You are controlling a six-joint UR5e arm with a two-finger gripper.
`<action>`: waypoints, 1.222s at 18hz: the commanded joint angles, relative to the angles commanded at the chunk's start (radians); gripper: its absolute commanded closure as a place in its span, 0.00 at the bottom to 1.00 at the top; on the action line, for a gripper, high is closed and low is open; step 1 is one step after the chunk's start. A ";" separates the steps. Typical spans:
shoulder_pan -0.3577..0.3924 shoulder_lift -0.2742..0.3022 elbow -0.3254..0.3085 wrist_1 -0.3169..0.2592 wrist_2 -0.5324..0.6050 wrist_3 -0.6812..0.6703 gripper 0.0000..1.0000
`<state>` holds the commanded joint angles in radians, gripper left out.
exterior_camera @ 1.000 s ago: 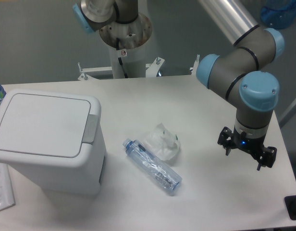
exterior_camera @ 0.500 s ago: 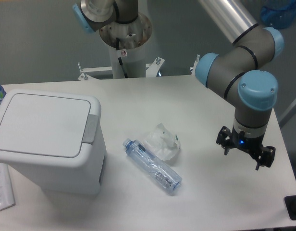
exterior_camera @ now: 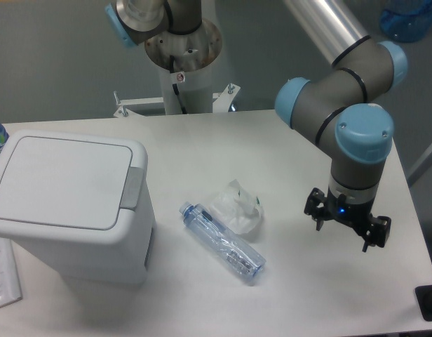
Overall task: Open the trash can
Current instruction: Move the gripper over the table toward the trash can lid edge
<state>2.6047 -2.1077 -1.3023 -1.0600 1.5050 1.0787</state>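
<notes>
The trash can point(exterior_camera: 65, 207) is a large white boxy bin at the left of the table. Its flat white lid point(exterior_camera: 58, 181) lies shut, with the grey push tab point(exterior_camera: 133, 188) on its right edge. My gripper point(exterior_camera: 342, 235) hangs over the right part of the table, pointing down, far to the right of the can. Its two fingers stand apart with nothing between them.
A clear plastic bottle point(exterior_camera: 221, 241) with a blue cap lies on the table between can and gripper. A crumpled clear plastic wrapper point(exterior_camera: 237, 207) lies just behind it. Papers point(exterior_camera: 2, 277) lie at the table's left edge. The arm's base point(exterior_camera: 181, 49) stands behind the table.
My gripper has moved a little to the left, towards the bottle, still open. The can, bottle and wrapper have not moved.
</notes>
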 joint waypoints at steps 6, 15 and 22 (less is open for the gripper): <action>-0.012 0.018 0.005 0.018 -0.143 -0.284 0.00; -0.087 0.118 -0.070 0.078 -0.247 -0.519 0.00; -0.124 0.316 -0.244 0.097 -0.402 -0.519 0.00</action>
<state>2.4805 -1.7918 -1.5462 -0.9634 1.1031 0.5599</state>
